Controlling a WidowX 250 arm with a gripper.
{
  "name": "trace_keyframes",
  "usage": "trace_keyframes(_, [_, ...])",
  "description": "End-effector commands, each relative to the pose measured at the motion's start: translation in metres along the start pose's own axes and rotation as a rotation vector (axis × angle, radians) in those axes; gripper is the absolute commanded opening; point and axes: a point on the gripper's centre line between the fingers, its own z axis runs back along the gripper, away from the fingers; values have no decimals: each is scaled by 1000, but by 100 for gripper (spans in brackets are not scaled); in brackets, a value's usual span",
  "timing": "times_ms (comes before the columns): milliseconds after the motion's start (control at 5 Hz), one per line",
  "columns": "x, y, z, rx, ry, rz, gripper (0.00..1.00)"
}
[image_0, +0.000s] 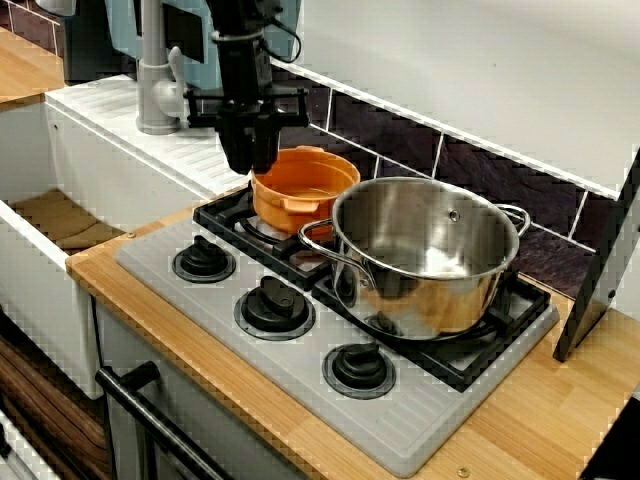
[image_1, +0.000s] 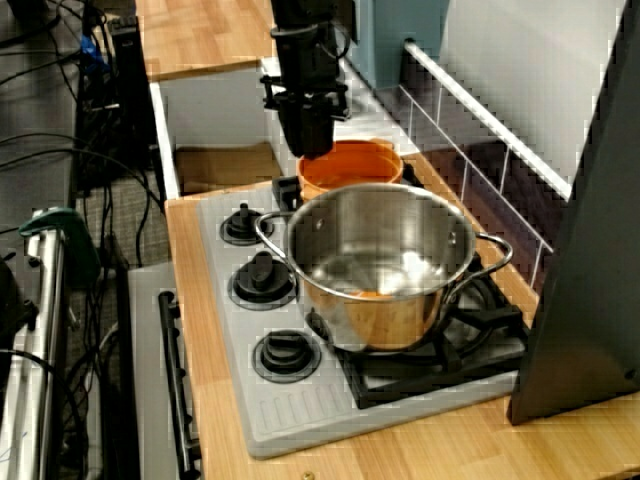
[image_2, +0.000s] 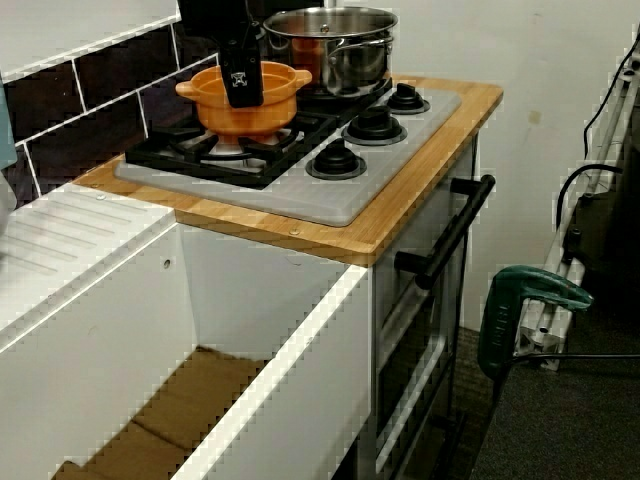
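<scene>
A small orange pot (image_0: 305, 190) stands on the back-left burner of a toy stove (image_0: 300, 400). My black gripper (image_0: 247, 165) comes straight down onto the pot's left rim, and its fingers stand close together on that rim. The view from the stove's right end shows the gripper (image_1: 308, 148) at the far edge of the orange pot (image_1: 352, 166). From the sink side, a finger (image_2: 243, 85) overlaps the near wall of the orange pot (image_2: 210, 108) below its rim. A big steel pot (image_0: 425, 255) sits on the burner to the right, close beside the orange one.
Three black knobs (image_0: 273, 305) line the stove's front. Left of the stove lie a white sink (image_0: 40, 220) and a grey faucet (image_0: 155, 90). A tiled wall (image_0: 470, 160) runs behind. A dark panel (image_0: 605, 270) leans at the right. The steel pot's handle (image_0: 325, 250) reaches toward the orange pot.
</scene>
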Motion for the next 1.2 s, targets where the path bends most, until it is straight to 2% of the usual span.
trace_keyframes(0, [-1,-5,20,-15,-53,-17,100])
trace_keyframes(200, [-1,-7,28,-32,-56,-27,100])
trace_keyframes(400, [8,-12,41,-46,-66,-42,100])
trace_keyframes(800, [14,-15,51,-59,-81,-57,100])
trace_keyframes(1000, [12,-21,53,-80,-74,-170,100])
